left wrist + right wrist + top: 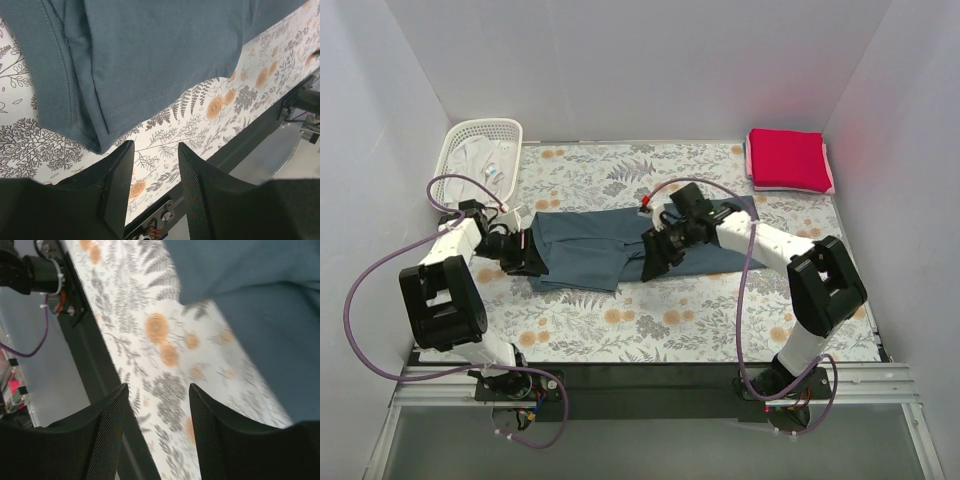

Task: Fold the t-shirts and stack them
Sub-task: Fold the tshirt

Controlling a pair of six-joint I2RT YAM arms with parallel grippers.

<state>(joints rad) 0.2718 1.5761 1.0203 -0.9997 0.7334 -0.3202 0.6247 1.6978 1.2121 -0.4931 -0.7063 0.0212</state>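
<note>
The dark slate blue t-shirt point(610, 245) lies partly folded across the middle of the floral cloth. It also shows in the left wrist view point(150, 55) and the right wrist view point(270, 300). My left gripper point(533, 258) is open and empty at the shirt's left end, its fingertips point(122, 170) just off the folded corner. My right gripper point(655, 262) is open and empty over the shirt's near edge at the middle. The crimson red t-shirt point(786, 158) lies folded on the pale pink t-shirt point(831, 172) at the back right.
A white lattice basket point(453, 150) with white cloth inside stands at the back left. The grey-and-orange floral cloth point(670, 320) covers the table. White walls close in the left, back and right. A black rail point(650, 375) runs along the near edge.
</note>
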